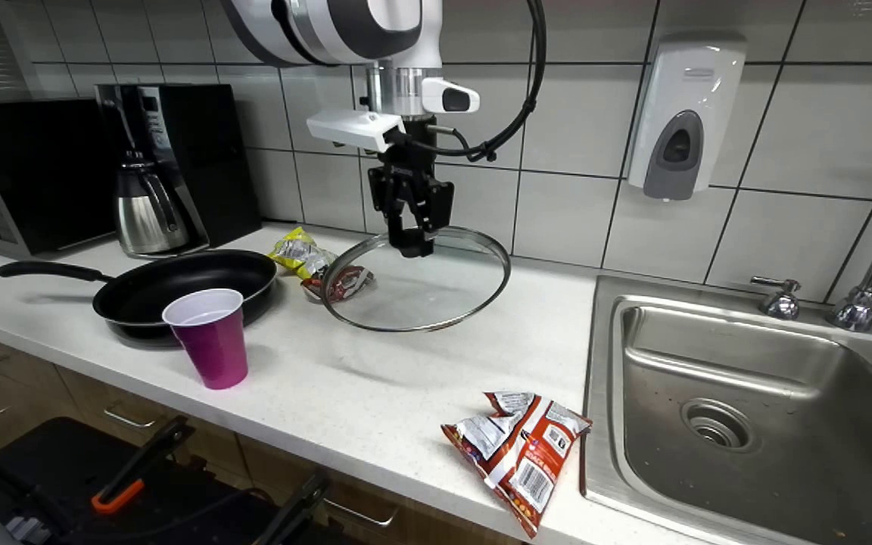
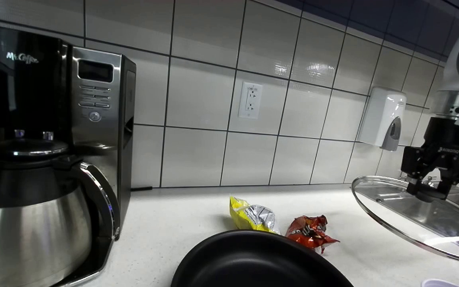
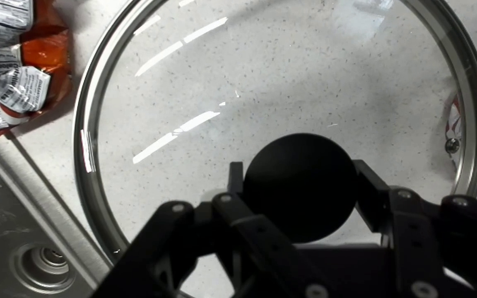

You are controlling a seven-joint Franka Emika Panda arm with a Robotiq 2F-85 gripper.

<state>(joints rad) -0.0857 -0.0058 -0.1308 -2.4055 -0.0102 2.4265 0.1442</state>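
Glass lid held above counter, hand clamped on black knob. Judged stiff, slick, breakable, moderately heavy; best gripped squarely by knob, not by rim.

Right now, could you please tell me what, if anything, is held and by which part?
The glass lid is held by its round black knob.

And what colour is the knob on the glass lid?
The knob is black; it shows best in the wrist view.
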